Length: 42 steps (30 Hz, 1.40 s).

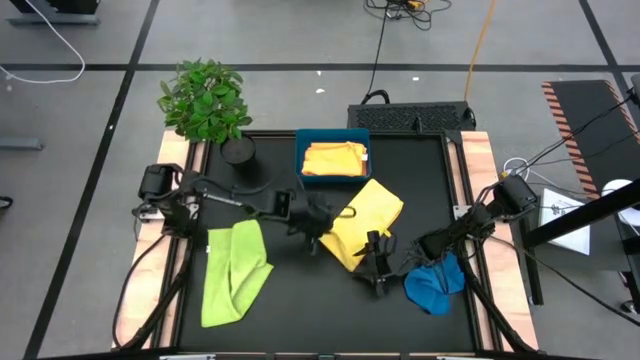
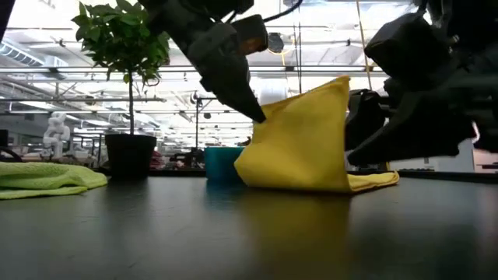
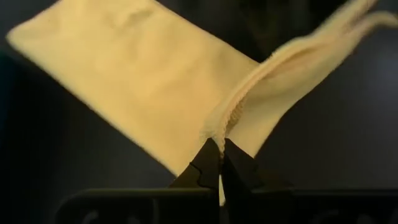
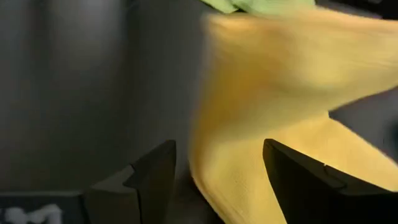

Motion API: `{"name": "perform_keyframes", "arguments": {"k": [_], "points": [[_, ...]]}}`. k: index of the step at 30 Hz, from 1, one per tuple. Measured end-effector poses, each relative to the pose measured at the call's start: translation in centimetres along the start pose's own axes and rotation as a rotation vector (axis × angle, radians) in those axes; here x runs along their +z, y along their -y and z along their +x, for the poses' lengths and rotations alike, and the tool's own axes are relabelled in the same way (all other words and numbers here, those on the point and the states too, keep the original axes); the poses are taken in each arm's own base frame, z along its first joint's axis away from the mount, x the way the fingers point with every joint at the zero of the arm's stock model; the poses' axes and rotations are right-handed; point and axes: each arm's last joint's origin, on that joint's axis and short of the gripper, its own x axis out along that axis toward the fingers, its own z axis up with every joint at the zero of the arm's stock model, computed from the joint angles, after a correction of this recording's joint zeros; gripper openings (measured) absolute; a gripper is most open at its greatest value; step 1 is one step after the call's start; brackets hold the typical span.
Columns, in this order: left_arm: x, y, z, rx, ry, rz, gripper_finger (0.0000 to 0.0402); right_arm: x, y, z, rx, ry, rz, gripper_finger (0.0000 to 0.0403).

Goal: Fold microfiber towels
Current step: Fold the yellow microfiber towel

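A yellow towel [image 1: 368,212] lies mid-table, partly lifted into a tent shape [image 2: 307,140]. My left gripper [image 1: 318,222] is shut on its raised left part [image 3: 219,146]. My right gripper [image 1: 375,268] stands open at the towel's near corner, and yellow cloth shows between its fingers [image 4: 219,144]. A lime green towel [image 1: 235,272] lies crumpled at the near left. A blue towel [image 1: 435,285] is bunched at the near right, under the right arm. A folded golden towel [image 1: 333,158] lies in the teal tray [image 1: 300,140]. My left gripper pinches the yellow towel's hemmed edge [image 3: 214,127] between its two fingertips, slanting down from the table's left. About two layers seem to run off from the pinch. The held part is raised, and the towel's lower fold [image 2: 311,185] rests on the table. My right gripper: whether its open fingers touch the cloth, I cannot tell.
A potted plant [image 1: 205,100] stands at the far left corner beside the tray. Wooden rails [image 1: 480,170] border the black mat on both sides. Bare mat shows along the near edge between the green and blue towels.
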Motion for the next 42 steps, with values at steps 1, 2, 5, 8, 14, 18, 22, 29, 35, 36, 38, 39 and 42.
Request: {"name": "perform_keyframes", "arguments": {"k": [1, 2, 5, 8, 14, 18, 22, 29, 35, 36, 38, 39, 42], "points": [[0.1, -0.5, -0.1, -0.001, 0.003, -0.009, 0.0004, 0.2, 0.0, -0.1, 0.001, 0.004, 0.038, 0.0233], [0.1, -1.0, -0.1, 0.000, 0.006, -0.015, 0.0004, 0.4, 0.1, -0.3, 0.002, 0.013, 0.077, 0.0233], [0.0, -1.8, -0.2, -0.006, 0.005, -0.020, 0.0003, 0.8, 0.4, -0.8, -0.029, 0.033, 0.160, 0.0232], [0.0, -2.1, -0.2, 0.000, 0.004, -0.019, 0.0004, 1.1, 0.8, -1.0, -0.114, 0.052, 0.222, 0.0232], [0.0, -2.1, -0.2, -0.001, 0.001, 0.002, 0.0004, 1.0, 1.3, -0.9, -0.171, 0.054, 0.257, 0.0228], [-0.2, -2.1, -0.2, 0.004, -0.010, 0.004, 0.0003, 1.1, 1.4, -0.9, -0.201, 0.066, 0.259, 0.0205], [-0.2, -2.1, -0.2, 0.012, -0.013, 0.007, 0.0005, 1.3, 1.5, -1.1, -0.232, 0.074, 0.258, 0.0178], [-0.3, -2.1, -0.2, 0.017, -0.027, 0.011, 0.0006, 2.0, 1.9, -2.1, -0.246, 0.072, 0.256, 0.0142], [-0.3, -2.1, -0.2, 0.032, -0.029, 0.011, 0.0005, 1.9, 1.9, -2.2, -0.248, 0.060, 0.246, 0.0121], [-0.3, -2.1, -0.2, 0.032, -0.029, 0.011, 0.0006, 1.9, 1.9, -2.2, -0.248, 0.058, 0.245, 0.0119], [-0.3, -2.1, -0.2, 0.033, -0.030, 0.011, 0.0006, 1.8, 2.0, -2.2, -0.271, 0.054, 0.243, 0.0115], [-0.4, -2.1, -0.2, 0.032, -0.033, 0.010, 0.0004, 1.8, 2.0, -2.2, -0.292, 0.056, 0.242, 0.0115], [-0.4, -2.1, -0.2, 0.032, -0.037, 0.010, 0.0005, 1.8, 2.1, -2.2, -0.302, 0.055, 0.238, 0.0116]]}}
